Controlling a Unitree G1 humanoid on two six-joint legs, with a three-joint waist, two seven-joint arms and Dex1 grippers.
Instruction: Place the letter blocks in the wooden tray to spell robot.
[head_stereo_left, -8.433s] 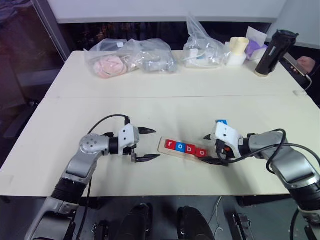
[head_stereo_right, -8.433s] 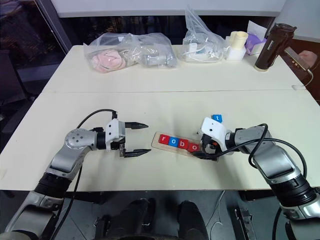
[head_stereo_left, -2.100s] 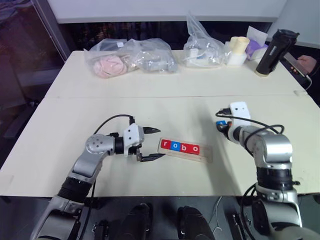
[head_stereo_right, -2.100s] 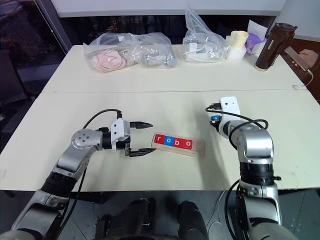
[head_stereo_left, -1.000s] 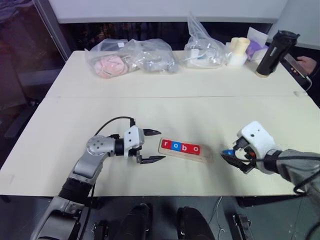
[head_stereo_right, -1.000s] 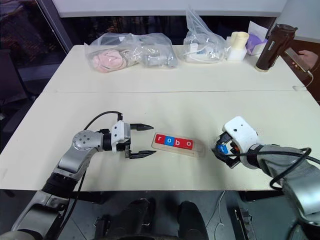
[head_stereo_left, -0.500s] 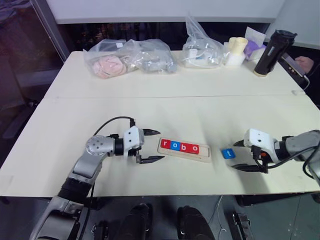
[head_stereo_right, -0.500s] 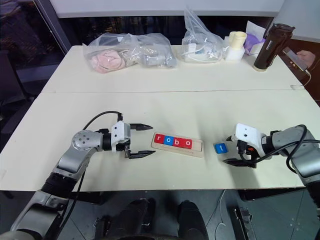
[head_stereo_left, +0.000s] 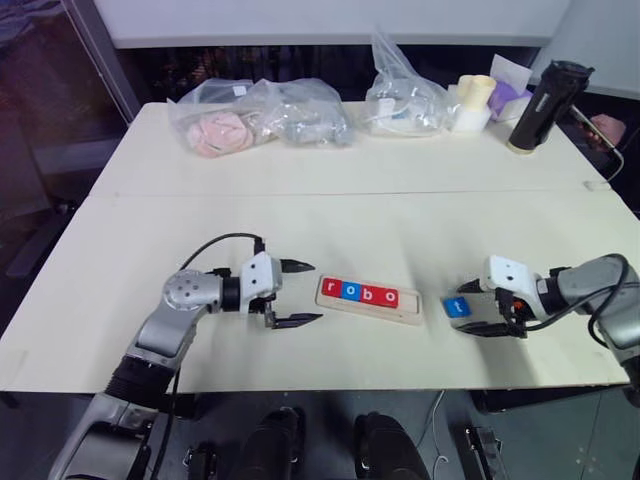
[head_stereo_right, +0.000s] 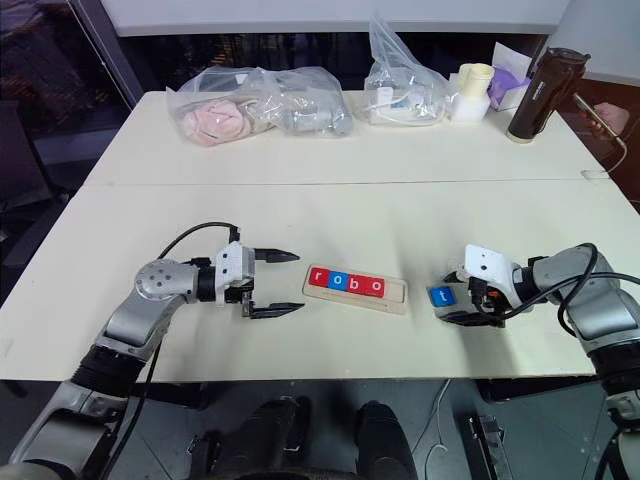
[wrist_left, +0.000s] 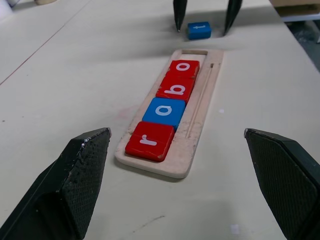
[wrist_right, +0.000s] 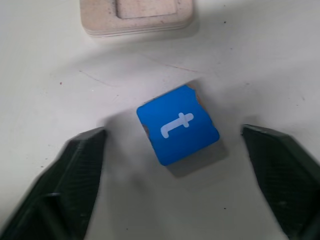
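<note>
On the table (head_stereo_left: 150, 220), the wooden tray (head_stereo_left: 412, 314) holds 4 tiles reading r, o, b, o, its last slot bare. At the tray's 3 o'clock, the blue t block (head_stereo_left: 456, 307) lies loose between the right gripper's (head_stereo_left: 469, 307) parted fingers, untouched. The left gripper (head_stereo_left: 303, 293) hovers open and empty at the tray's 9 o'clock. The step in hand looks like grasping the t; next it needs turning upright and seating in that slot.

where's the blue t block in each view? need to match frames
Left eye view: small blue square t block on the table, right of the pale wooden tray.
Right eye view: same spot.
Left wrist view: far past the tray's empty end.
Right wrist view: centre, between the fingers.
Shared landmark: the tray's empty end slot.
</note>
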